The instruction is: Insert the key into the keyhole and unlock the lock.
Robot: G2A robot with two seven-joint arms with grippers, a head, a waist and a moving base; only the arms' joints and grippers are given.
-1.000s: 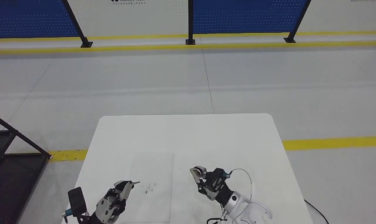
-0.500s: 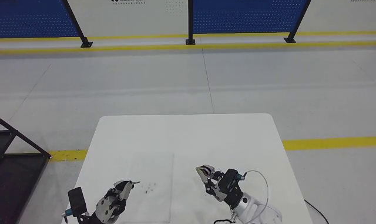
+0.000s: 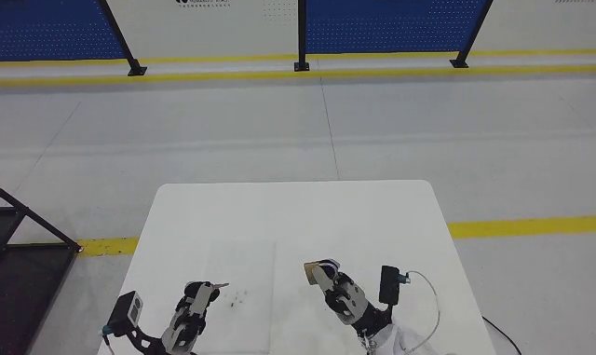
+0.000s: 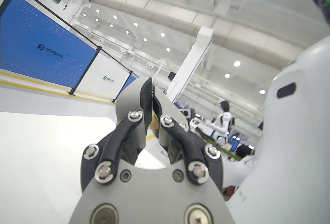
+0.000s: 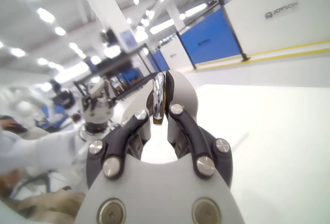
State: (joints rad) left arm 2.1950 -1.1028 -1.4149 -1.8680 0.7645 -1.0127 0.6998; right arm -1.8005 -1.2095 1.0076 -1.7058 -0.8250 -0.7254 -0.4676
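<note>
Near the front edge of the white table, my left gripper is shut on a thin silver key whose tip sticks out toward the middle. In the left wrist view the key's blade pokes past the closed left gripper. My right gripper is shut on a small padlock, held above the table to the right of the key. In the right wrist view the lock is pinched between the fingers of the right gripper, and the left gripper shows farther off.
A faint clear mat with small dark specks lies between the two grippers. A black frame stands off the table's left side. A cable loops by the right wrist. The table's far half is bare.
The right wrist has turned, swinging its camera out to the right while the lock stays near the same spot. The left wrist has shifted slightly, still gripping the key.
</note>
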